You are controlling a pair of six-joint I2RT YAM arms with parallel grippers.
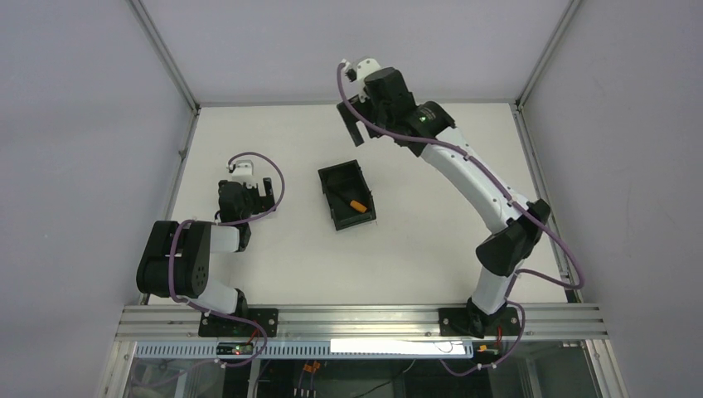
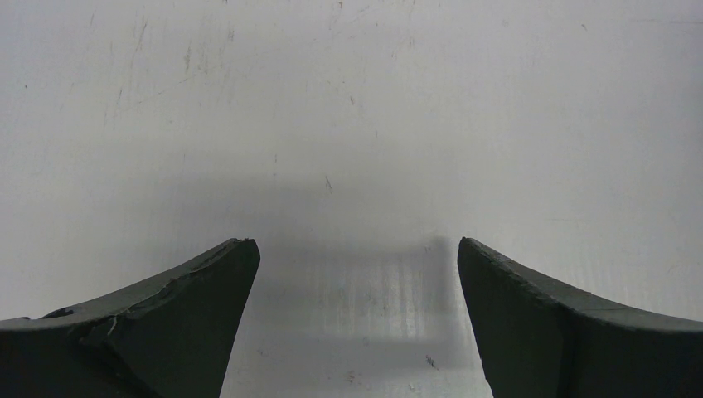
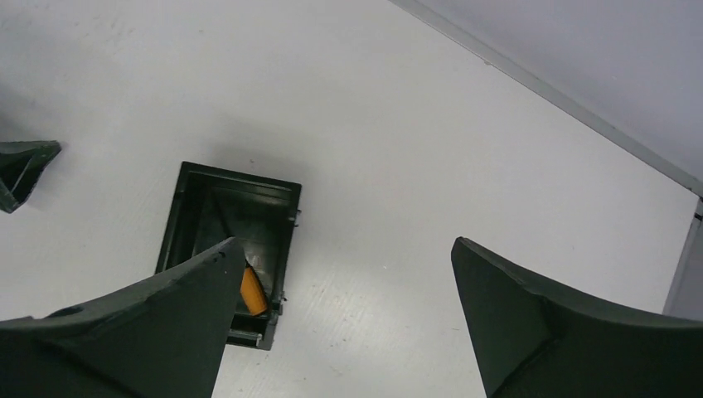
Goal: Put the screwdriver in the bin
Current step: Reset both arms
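Observation:
The black bin (image 1: 338, 178) sits mid-table. The screwdriver (image 1: 357, 204), with its orange handle, lies inside the bin near its front end. In the right wrist view the bin (image 3: 217, 197) shows below with the orange handle (image 3: 253, 292) partly hidden behind my left-hand finger. My right gripper (image 1: 355, 126) is raised high, beyond the bin toward the back of the table, open and empty (image 3: 344, 249). My left gripper (image 1: 249, 181) is open and empty at the left, well apart from the bin, with only bare table between its jaws (image 2: 356, 245).
White table (image 1: 431, 240) with metal frame rails and grey walls on three sides. The tip of the left gripper (image 3: 25, 170) shows at the left edge of the right wrist view. The aluminium rail (image 1: 365, 319) runs along the near edge.

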